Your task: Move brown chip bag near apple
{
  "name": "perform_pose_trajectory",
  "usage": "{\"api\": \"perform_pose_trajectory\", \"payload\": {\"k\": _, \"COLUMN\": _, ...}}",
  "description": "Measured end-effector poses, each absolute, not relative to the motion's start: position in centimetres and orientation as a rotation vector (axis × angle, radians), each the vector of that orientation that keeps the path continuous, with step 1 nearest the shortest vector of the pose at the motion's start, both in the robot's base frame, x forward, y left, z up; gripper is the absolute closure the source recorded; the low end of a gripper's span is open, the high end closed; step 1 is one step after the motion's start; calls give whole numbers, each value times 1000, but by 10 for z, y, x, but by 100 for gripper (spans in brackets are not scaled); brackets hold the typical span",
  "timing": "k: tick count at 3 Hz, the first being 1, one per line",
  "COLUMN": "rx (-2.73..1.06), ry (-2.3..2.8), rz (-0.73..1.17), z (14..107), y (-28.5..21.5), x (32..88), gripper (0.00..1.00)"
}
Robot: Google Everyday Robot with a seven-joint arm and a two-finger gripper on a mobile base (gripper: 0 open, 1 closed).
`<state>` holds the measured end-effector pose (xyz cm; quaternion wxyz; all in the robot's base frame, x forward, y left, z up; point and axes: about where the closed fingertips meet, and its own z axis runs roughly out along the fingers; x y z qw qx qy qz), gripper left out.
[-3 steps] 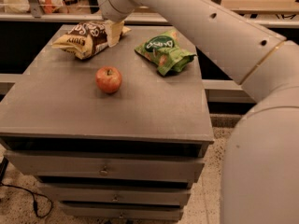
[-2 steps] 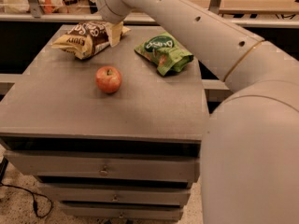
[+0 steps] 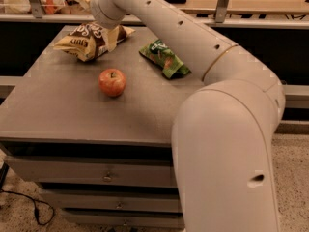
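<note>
Presently the gripper [image 3: 112,33] sits beyond the apple [image 3: 112,82], against the near end of the brown chip bag [image 3: 84,40] — fully open. Bag lies behind the apple, apart from it. Green chip bag [image 3: 164,59] lies behind-right of the apple — all on one table [image 3: 72,115].

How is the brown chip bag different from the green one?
The brown chip bag is brown and tan with white letters; the green chip bag is green. The brown one looks bigger and puffier; the green one lies flatter. The robot's tool is at the brown bag's right end; the green bag lies farther right, away from it. Both are crinkly snack bags on the table, behind the apple.
</note>
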<state>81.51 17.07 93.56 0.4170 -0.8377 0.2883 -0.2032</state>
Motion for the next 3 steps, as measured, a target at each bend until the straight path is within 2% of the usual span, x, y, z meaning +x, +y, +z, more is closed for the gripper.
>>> {"api": "perform_pose_trajectory", "payload": {"k": 1, "rx": -2143, "ry": 701, "rz": -470, "z": 920, "y": 182, "x": 821, "gripper": 0}}
{"api": "perform_pose_trajectory", "payload": {"k": 2, "rx": -2169, "ry": 695, "rz": -429, "z": 909, "y": 187, "x": 823, "gripper": 18}}
{"api": "perform_pose_trajectory", "payload": {"k": 3, "rx": -2195, "ry": 689, "rz": -417, "z": 903, "y": 188, "x": 823, "gripper": 41}}
